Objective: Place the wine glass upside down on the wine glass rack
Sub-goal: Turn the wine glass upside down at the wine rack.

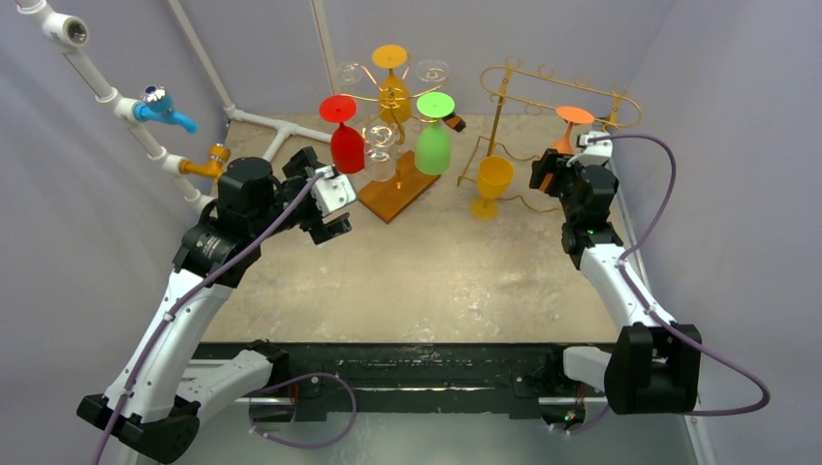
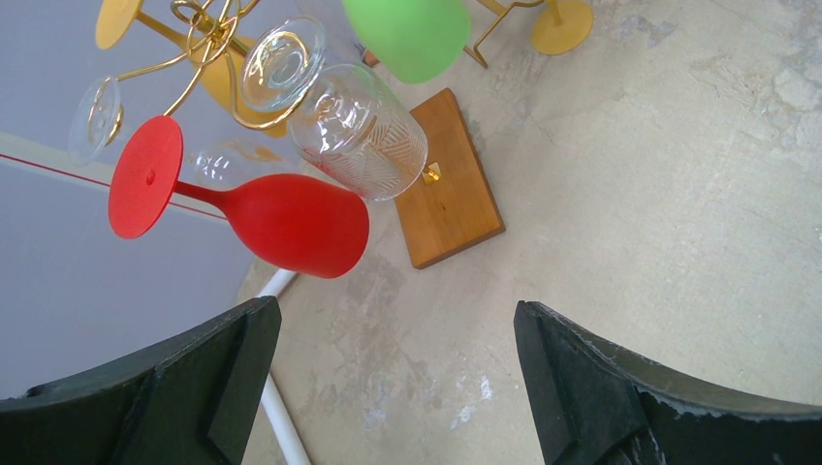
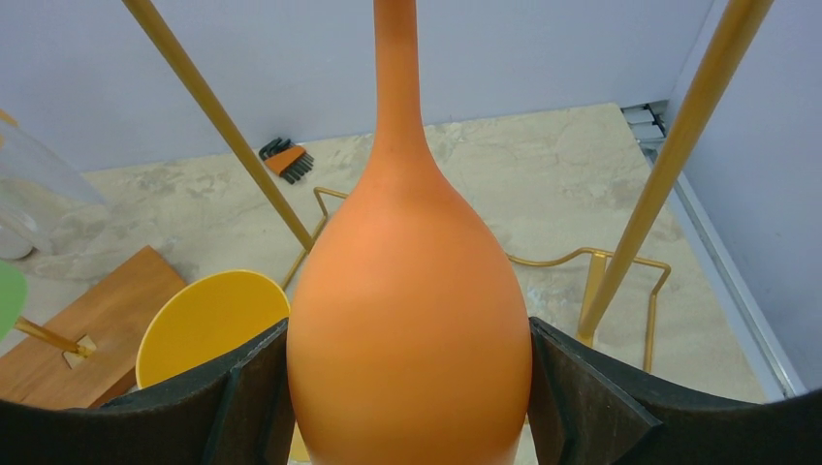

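The opaque orange wine glass (image 3: pixel 407 291) is held inverted, its bowl clamped in the right gripper (image 3: pixel 411 387) w/ jaws spread wide, stem up btwn the rods of the gold wire rack (image 3: pixel 680 145). Whether its foot is seated on the rails cannot be told. The stem should be centred btwn the rails & the foot set level on both before the grip is eased. The left gripper (image 2: pixel 395 329) is fully open & empty, well apart.

The top view looks down from high behind the near edge over the whole counter (image 1: pixel 436 281). Both wrist views look forward between their fingers (image 2: pixel 145 387), close up, sharing the wooden base (image 2: pixel 451 174).
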